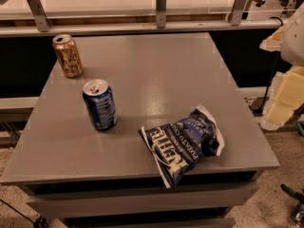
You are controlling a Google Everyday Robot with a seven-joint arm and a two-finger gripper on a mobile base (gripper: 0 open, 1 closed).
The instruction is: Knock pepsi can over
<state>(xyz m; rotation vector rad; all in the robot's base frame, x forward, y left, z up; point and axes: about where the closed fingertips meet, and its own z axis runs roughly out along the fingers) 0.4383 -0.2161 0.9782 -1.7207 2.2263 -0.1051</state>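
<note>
Camera view, starting at the left: what do we meet first on the grey flat-topped table (156, 65)?

We see a gold-orange metal can (67, 56) standing upright near the far left corner, its top shut.

And next to the right?

Next comes the dark blue pepsi can with white markings and a silver top (99, 106). We find it upright on the left part of the table, nearer the front than the gold-orange can and apart from it, touching nothing.

What lies beyond it?

We see a dark blue crinkled chip bag with white lettering (183, 144) lying flat toward the front edge, right of the pepsi can and apart from it. Its lower corner reaches the table's front edge.

And at the far right?

Off the table we make out the gripper's pale yellow fingers at the frame's right edge.

Where is the end effector?

We find the end effector at the right edge of this view, fully open and holding nothing.
</note>
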